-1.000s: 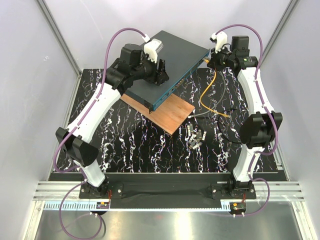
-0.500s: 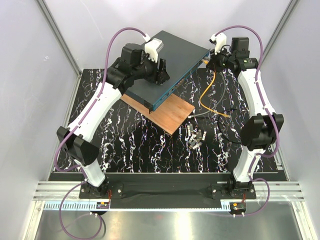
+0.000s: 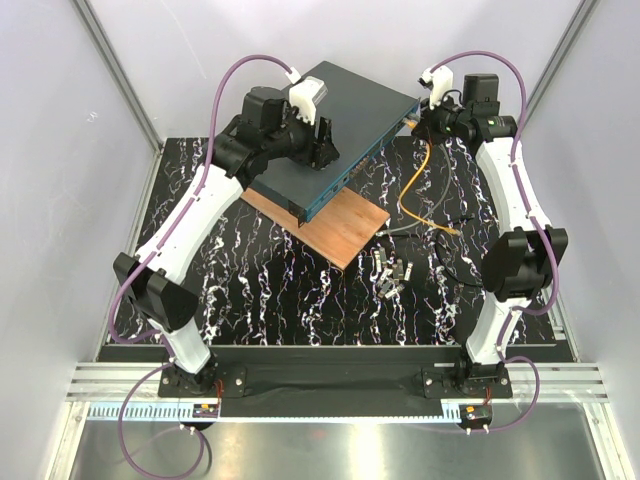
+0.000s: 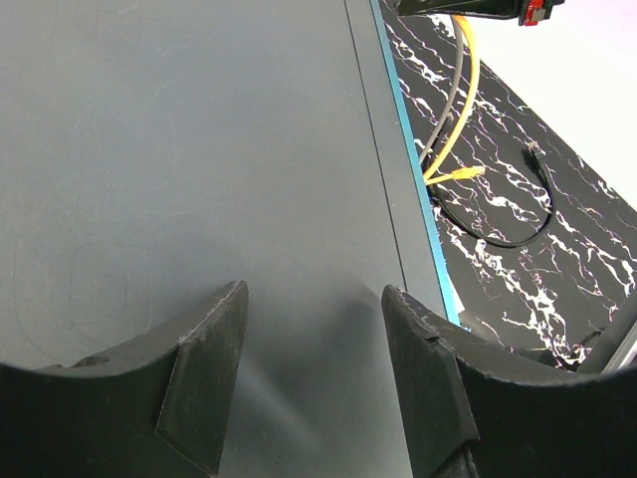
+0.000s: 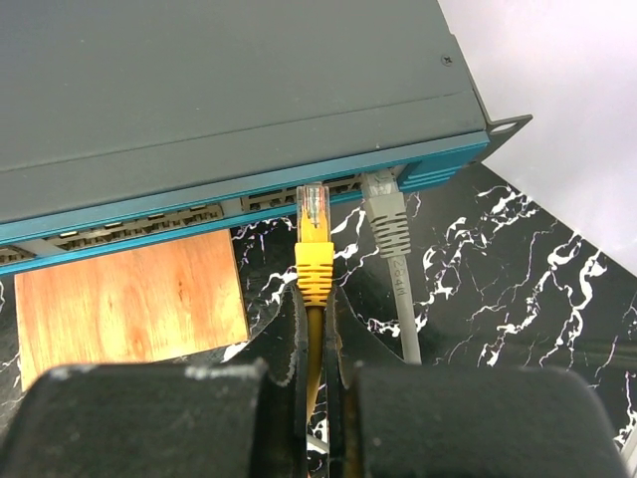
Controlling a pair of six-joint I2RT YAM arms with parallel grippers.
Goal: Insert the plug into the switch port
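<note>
At the far-right end of the switch (image 3: 365, 100) front face, the right gripper (image 5: 317, 321) is pinched narrow on the orange cable (image 5: 315, 337). Its fingers (image 5: 284, 344) close right at the base of the yellow boot. The plug (image 5: 314, 211) points straight at the teal face, w/ its clear tip up against the switch port (image 5: 334, 188) opening. Most of the tip shows outside; can't tell if the nose is in. Just beside it, on its right in the wrist cam, a grey cable (image 5: 390, 234) sits in the neighbouring port. Below the face there's a wooden board (image 5: 129, 299) on the left and the black marbled table (image 5: 478, 269) on the right.

Top cam: the switch lies angled, its near corner on the board. The orange cable loops down from the right gripper onto the table, and its other end lies near a thin black cable (image 4: 503, 242). Small grey modules (image 3: 392, 272) lie near the board's near corner, well apart from both grippers.

The left gripper (image 4: 314, 368) is spread wide w/ nothing btwn the fingers, over the switch's flat top close to the front edge. The tips are down by the surface; can't tell if they make contact.
</note>
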